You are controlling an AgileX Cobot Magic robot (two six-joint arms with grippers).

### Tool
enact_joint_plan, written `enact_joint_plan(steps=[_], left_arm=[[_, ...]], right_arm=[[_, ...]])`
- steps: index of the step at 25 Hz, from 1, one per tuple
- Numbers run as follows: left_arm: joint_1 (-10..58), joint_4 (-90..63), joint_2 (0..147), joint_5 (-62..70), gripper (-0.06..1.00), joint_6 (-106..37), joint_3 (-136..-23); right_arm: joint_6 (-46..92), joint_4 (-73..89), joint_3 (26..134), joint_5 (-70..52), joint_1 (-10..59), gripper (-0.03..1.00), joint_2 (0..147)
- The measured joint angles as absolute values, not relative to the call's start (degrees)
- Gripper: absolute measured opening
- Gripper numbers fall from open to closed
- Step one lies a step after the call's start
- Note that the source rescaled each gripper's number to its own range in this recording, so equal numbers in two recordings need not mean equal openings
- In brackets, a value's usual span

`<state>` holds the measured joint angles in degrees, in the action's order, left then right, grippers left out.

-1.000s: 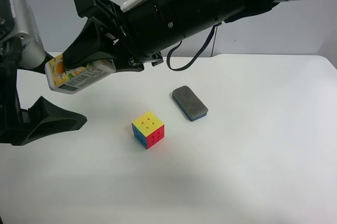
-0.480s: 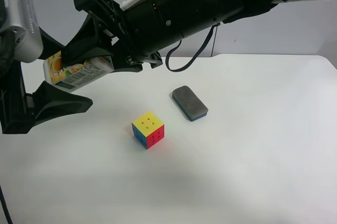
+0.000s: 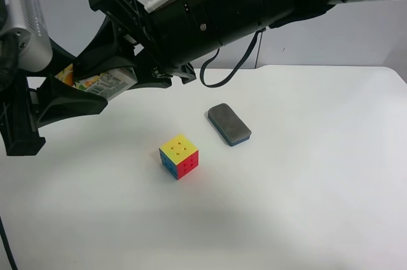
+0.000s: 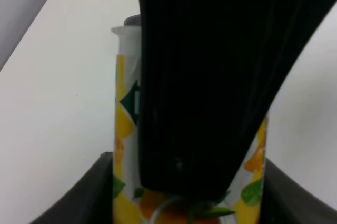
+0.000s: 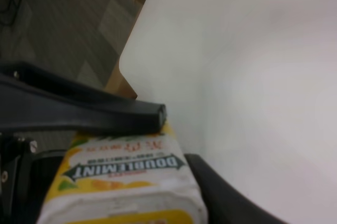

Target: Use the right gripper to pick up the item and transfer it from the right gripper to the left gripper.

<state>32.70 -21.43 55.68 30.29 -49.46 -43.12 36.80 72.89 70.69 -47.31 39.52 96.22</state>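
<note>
Doublemint pack [image 3: 105, 83], white with yellow-orange fruit print and a barcode, is up in the air over the table's [image 3: 305, 175] far corner at the exterior high view's left. It touches no surface.

Right gripper [image 3: 114, 73], black claw on the glossy arm with the white block: clamped on the pack, as a second ago. The right wrist view shows the green lettering on the pack [image 5: 126, 182] close under the camera.

Left gripper [image 3: 86, 86], silver-grey housing: a second ago its jaws gaped, the lower finger well below the pack. Half a second ago they were partway in. Now they are pinched onto the pack, so both grippers hold it. In the left wrist view the pack [image 4: 124, 129] sits between the two fingers [image 4: 100, 192].

Pack now sits at the same height as before.

Puzzle cube [image 3: 179, 156] and dark grey eraser [image 3: 229, 124]: on the table, apart, unmoved.
</note>
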Motion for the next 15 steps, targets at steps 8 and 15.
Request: enact_joint_plan(steps=[8, 15], left_arm=[[32.7, -21.5, 55.7, 30.3, 0.02, -49.6, -43.1], [32.7, -21.6, 55.7, 30.4, 0.01, -49.6, -43.1]], right_arm=[[36.8, 73.0, 70.7, -47.5, 39.5, 0.07, 96.3], [36.4, 70.6, 70.7, -47.6, 39.5, 0.95, 96.3]])
